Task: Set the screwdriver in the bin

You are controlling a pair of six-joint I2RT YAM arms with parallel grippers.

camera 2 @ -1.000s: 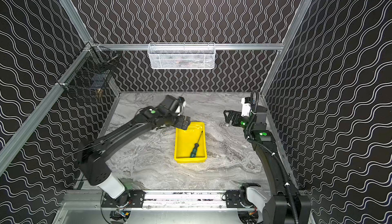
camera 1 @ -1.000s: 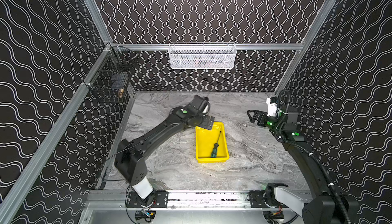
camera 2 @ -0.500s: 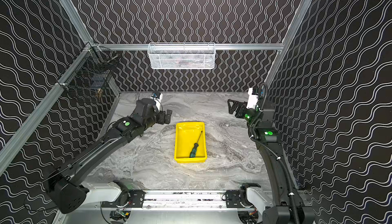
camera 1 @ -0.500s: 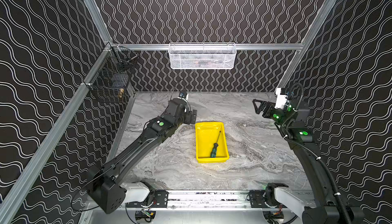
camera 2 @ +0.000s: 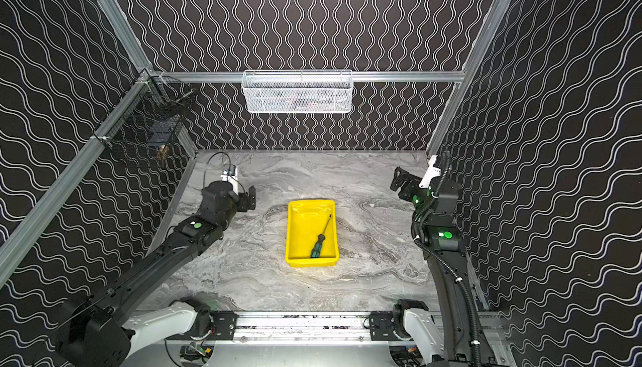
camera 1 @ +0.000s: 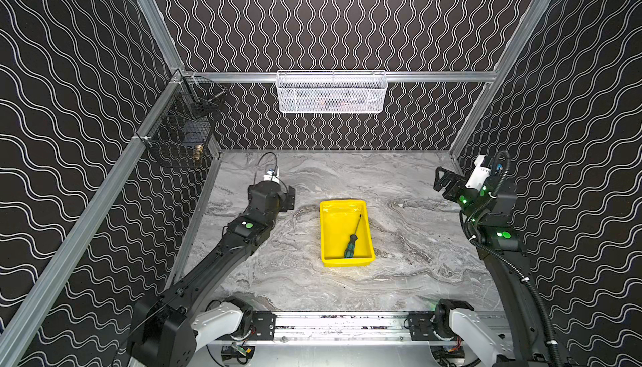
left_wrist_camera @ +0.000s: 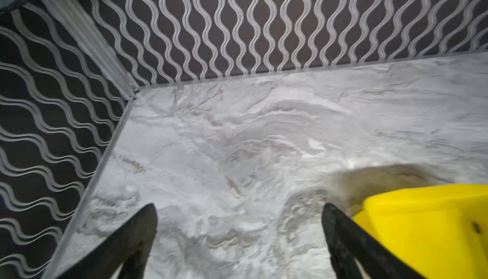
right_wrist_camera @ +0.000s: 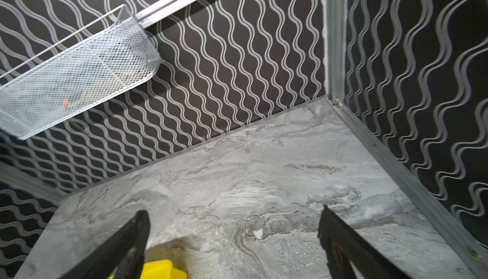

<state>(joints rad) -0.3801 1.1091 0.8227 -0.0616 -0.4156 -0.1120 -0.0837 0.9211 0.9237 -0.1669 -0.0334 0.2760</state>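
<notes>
In both top views the green-and-black screwdriver (camera 1: 351, 240) (camera 2: 320, 240) lies slantwise inside the yellow bin (camera 1: 334, 230) (camera 2: 301, 230), handle toward the near wall. My left gripper (camera 1: 291, 198) (camera 2: 252, 199) hangs left of the bin's far corner, open and empty. The left wrist view shows the left gripper (left_wrist_camera: 237, 206) spread over bare marble, the bin (left_wrist_camera: 422, 225) beside one finger. My right gripper (camera 1: 438, 177) (camera 2: 396, 177) is raised by the right wall, open and holding nothing. In the right wrist view the right gripper (right_wrist_camera: 233, 211) is open, and only a corner of the bin (right_wrist_camera: 158, 269) shows.
A white mesh basket (camera 1: 331, 92) (camera 2: 297, 92) (right_wrist_camera: 74, 74) hangs on the back wall's rail. A black wire basket (camera 1: 180, 132) (camera 2: 149, 125) hangs in the left back corner. Patterned walls close three sides of the marble tabletop (camera 1: 417, 243).
My left arm has drawn back leftward from over the bin's far-left corner and its gripper now hangs clear of the bin. My right gripper has moved up and back toward the right wall.
</notes>
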